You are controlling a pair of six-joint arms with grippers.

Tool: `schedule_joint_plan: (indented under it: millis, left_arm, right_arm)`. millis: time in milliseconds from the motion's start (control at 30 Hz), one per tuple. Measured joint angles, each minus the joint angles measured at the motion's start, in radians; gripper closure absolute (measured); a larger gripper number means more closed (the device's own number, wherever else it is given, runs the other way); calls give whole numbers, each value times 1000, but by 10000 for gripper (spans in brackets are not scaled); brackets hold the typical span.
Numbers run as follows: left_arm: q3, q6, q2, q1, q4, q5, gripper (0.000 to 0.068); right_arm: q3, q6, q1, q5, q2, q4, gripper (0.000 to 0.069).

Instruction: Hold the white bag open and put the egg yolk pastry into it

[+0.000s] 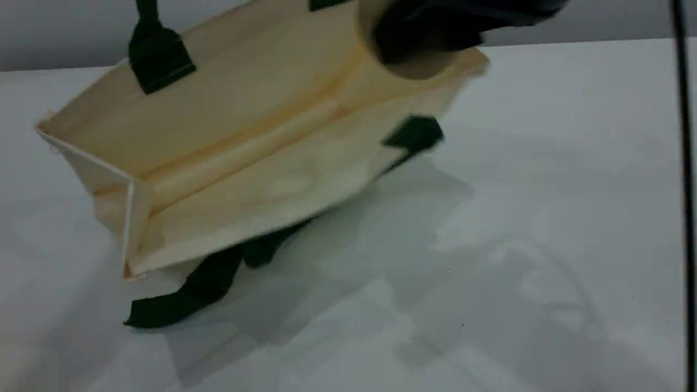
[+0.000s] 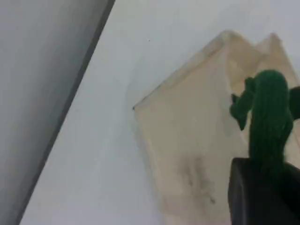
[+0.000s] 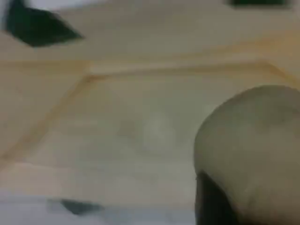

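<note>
The white bag (image 1: 245, 141) leans on the table with its mouth open toward the camera. One dark green handle (image 1: 158, 54) is pulled up out of the top of the scene view. In the left wrist view my left gripper (image 2: 262, 187) is shut on that green handle (image 2: 269, 122), above the bag's outer wall (image 2: 192, 140). My right gripper (image 1: 425, 38), blurred, hangs over the bag's right end, shut on the egg yolk pastry (image 1: 419, 68). The right wrist view shows the tan pastry (image 3: 253, 150) close above the bag's inside (image 3: 140, 131), with one dark fingertip (image 3: 211, 201) beneath it.
The bag's other green handle (image 1: 201, 288) lies slack on the white table (image 1: 517, 245) in front of the bag. A dark cable (image 1: 683, 109) runs down the right edge. The table's far edge meets a grey wall behind the bag.
</note>
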Motion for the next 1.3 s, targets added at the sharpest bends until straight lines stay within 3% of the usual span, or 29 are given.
schedule_joint_plan:
  millis: [167,433,867,1167,1300]
  left_arm:
    - [0,0,0,-35,-17,-1,590]
    - [0,-22,0,-36,-14,-1,590]
    - [0,-19,0,-36,-7,-1,590]
    - [0,-19,0,-36,-3,-1,590]
    - [0,-19,0,-36,20,-1,590]
  right_arm:
    - [0,0,80,-78,36,2,359]
    - [-2,0,82,-177,174,21,360]
    - [-33,63,81,-479,409,19,360]
    - [-171,72,81,-347,477,15,359]
    - [-180,72,81,-305,477,28,231]
